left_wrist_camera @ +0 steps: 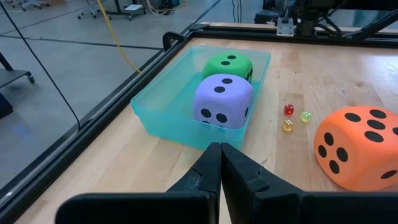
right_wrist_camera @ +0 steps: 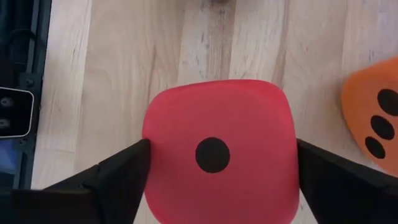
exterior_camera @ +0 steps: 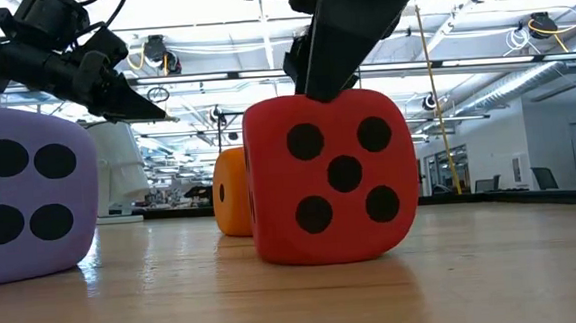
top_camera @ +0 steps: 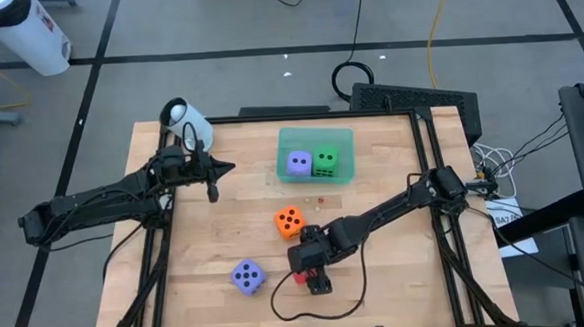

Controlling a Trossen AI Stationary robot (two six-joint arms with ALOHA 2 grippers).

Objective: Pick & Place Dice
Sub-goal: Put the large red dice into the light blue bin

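The right gripper straddles the soft red cube die on the wooden table near its front edge — fingers wide, touching both sides, not yet squeezing. An off-centre squeeze could twist the die loose. The left gripper hovers clenched before the translucent teal tray.

Five large dice: one orange, one red, one green, two purple. One teal tray. Three tiny dice.
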